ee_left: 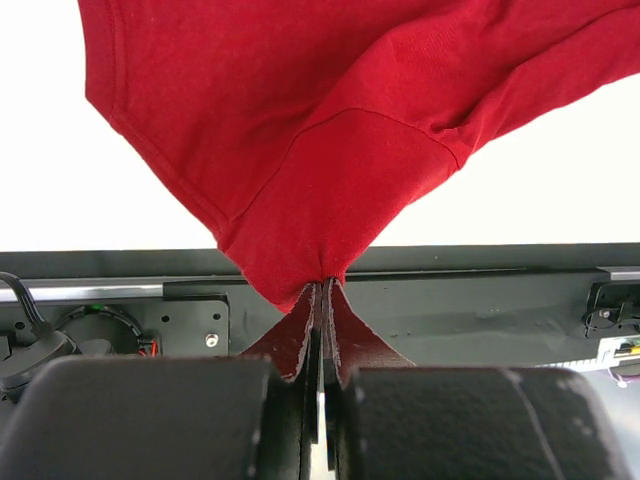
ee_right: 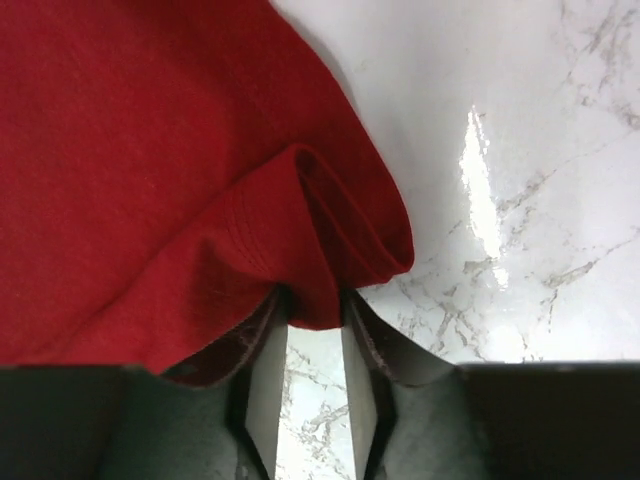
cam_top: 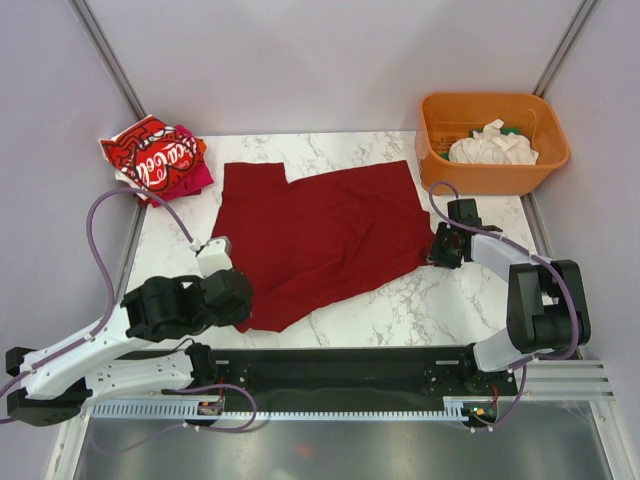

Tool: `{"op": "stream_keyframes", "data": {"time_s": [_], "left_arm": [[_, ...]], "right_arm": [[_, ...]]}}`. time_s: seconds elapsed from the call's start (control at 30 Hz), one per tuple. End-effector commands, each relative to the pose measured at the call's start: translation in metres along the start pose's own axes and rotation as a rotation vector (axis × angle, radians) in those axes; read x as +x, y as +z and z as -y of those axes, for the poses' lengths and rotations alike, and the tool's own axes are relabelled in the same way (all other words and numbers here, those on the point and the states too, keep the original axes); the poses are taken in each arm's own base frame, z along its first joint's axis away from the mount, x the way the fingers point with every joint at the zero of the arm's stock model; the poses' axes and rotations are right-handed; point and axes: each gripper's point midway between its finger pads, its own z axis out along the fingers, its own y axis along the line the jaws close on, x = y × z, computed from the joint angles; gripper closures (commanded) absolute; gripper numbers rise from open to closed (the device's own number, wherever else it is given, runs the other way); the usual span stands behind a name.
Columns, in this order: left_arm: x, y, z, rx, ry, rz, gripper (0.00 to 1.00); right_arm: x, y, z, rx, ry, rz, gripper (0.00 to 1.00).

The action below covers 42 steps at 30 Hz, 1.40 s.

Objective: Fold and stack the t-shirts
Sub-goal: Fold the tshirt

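The plain dark red t-shirt (cam_top: 320, 235) lies spread flat in the middle of the marble table. My left gripper (cam_top: 238, 300) is at its near left corner and, in the left wrist view, the gripper (ee_left: 325, 290) is shut on a pinch of the shirt (ee_left: 330, 130). My right gripper (cam_top: 440, 248) is at the shirt's right edge; in the right wrist view the gripper (ee_right: 315, 305) is closing on a folded hem of the shirt (ee_right: 130, 180) between its tips. The bright red lettered t-shirt (cam_top: 150, 155) lies folded at the far left on the magenta one (cam_top: 197, 180). The white t-shirt (cam_top: 492, 145) lies crumpled in the tub.
The orange plastic tub (cam_top: 545, 150) stands at the far right corner, just beyond my right gripper. Bare marble (cam_top: 420, 300) shows to the near right of the shirt. Grey walls close in the back and sides.
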Motion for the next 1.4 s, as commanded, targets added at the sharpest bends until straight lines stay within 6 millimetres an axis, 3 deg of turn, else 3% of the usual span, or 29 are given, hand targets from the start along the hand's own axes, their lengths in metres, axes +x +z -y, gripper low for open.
{"op": "stream_keyframes", "data": {"time_s": [0.0,0.1,0.4,0.53,0.73,0.83,0.97,1.07,1.17,1.37], "left_arm": [[-0.011,0.001,0.001,-0.006,0.005,0.050,0.98],[-0.012,0.001,0.003,-0.008,0.009,0.050,0.98],[-0.012,0.000,0.006,-0.003,0.004,0.041,0.98],[-0.011,-0.002,0.007,0.005,0.001,0.036,0.98],[-0.010,-0.004,0.008,0.019,-0.004,0.026,0.98],[-0.008,-0.007,0.008,0.036,-0.014,0.013,0.98],[-0.003,-0.017,0.007,0.076,-0.047,-0.020,0.98],[0.002,-0.024,0.003,0.100,-0.066,-0.047,0.98],[0.012,-0.024,-0.004,0.093,-0.086,-0.085,0.98],[0.035,-0.024,-0.008,0.110,-0.122,-0.180,0.98]], "right_arm": [[-0.010,0.001,0.000,-0.015,0.000,0.034,0.66],[-0.008,-0.004,0.000,-0.026,0.004,0.036,0.74],[0.016,-0.027,0.006,-0.044,-0.007,0.015,0.72],[0.022,-0.030,0.003,-0.066,-0.002,0.002,1.00],[0.018,-0.041,-0.005,-0.107,0.023,0.021,1.00],[0.009,-0.062,-0.014,-0.164,0.084,0.077,1.00],[-0.007,-0.115,-0.033,-0.275,0.097,0.187,1.00],[-0.004,-0.142,-0.038,-0.309,0.085,0.196,1.00],[0.000,-0.164,-0.039,-0.337,0.092,0.229,1.00],[0.013,-0.188,-0.027,-0.326,0.112,0.280,1.00]]}}
